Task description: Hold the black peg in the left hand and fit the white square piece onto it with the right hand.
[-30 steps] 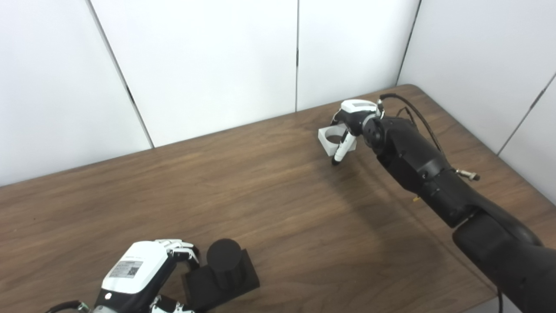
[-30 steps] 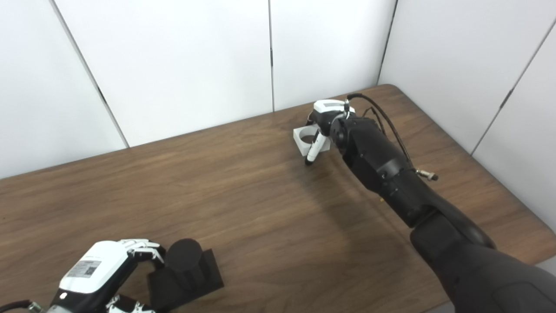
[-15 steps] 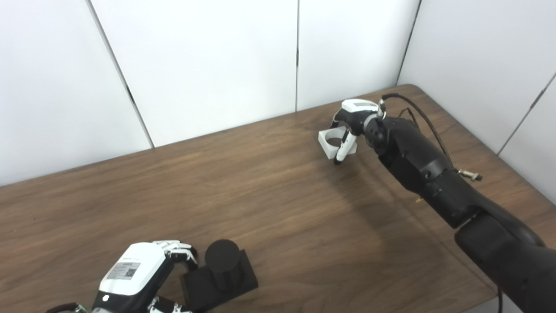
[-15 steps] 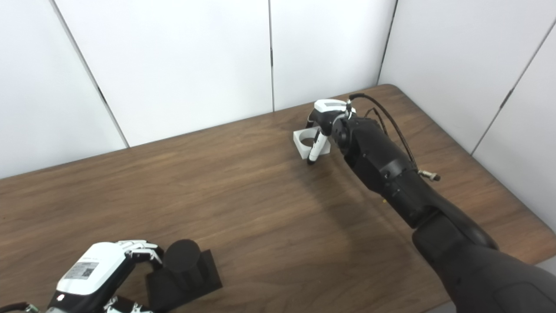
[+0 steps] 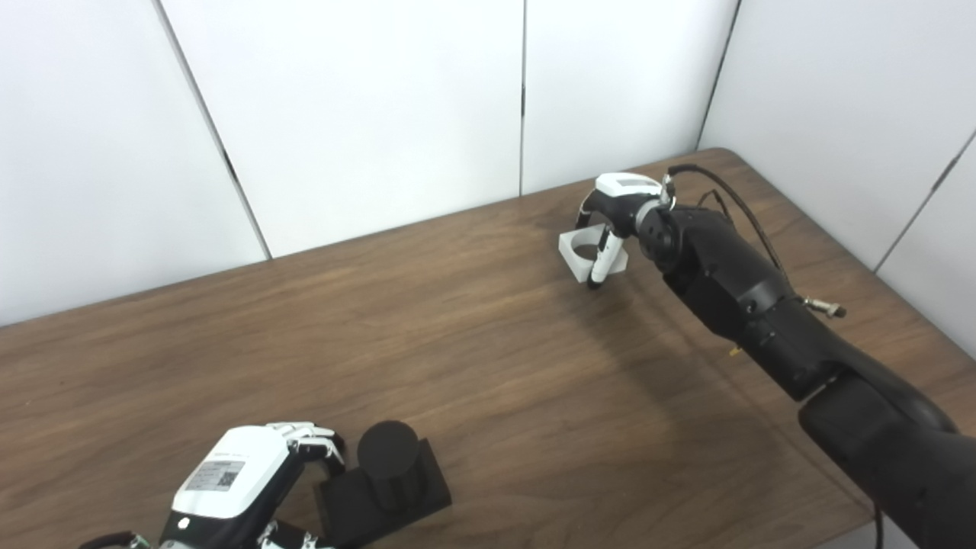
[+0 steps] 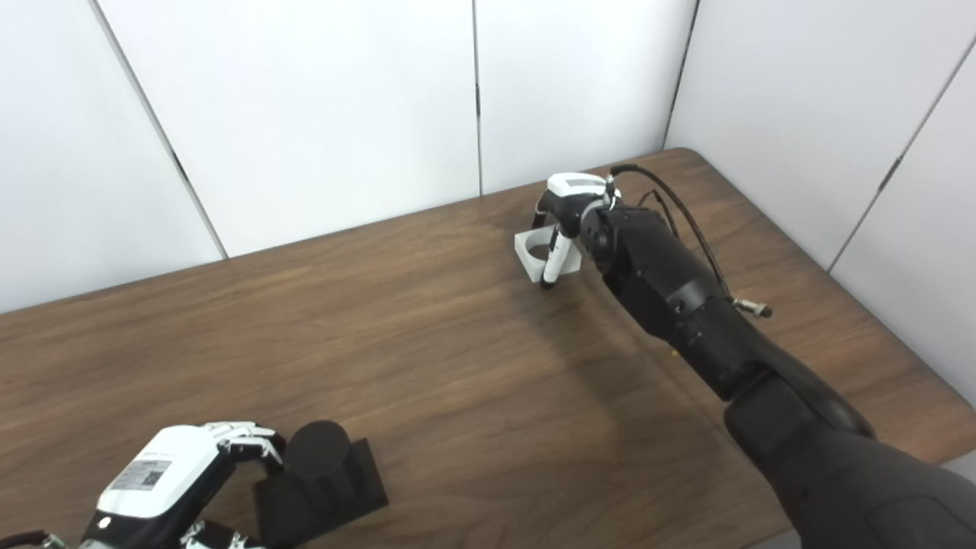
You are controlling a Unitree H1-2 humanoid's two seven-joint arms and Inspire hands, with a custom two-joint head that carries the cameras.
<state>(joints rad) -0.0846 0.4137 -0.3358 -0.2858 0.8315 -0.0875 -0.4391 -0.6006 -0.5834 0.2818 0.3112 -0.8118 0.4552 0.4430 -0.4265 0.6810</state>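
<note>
Right hand (image 5: 619, 207) is closing on the white square piece (image 5: 591, 254) at the wooden table's (image 5: 488, 366) far side, one finger (image 5: 601, 261) laid across its front. Left hand (image 5: 236, 492), at the near edge, curls its fingers against the black peg's (image 5: 383, 482) square base; its back bears a small label, too blurred to read.

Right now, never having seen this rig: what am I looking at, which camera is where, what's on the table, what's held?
It is a humanoid robot at a wooden table. Both pictures come from two cameras side by side on its head, so they show one scene from slightly different spots. Its arms enter from the bottom edge. The left hand, near the front edge, has its fingers around the square base of the black peg, which stands upright on the table. The right hand, reached far across, is closing on the white square piece, which has a round hole. Whether that piece is lifted or resting on the table is unclear.
</note>
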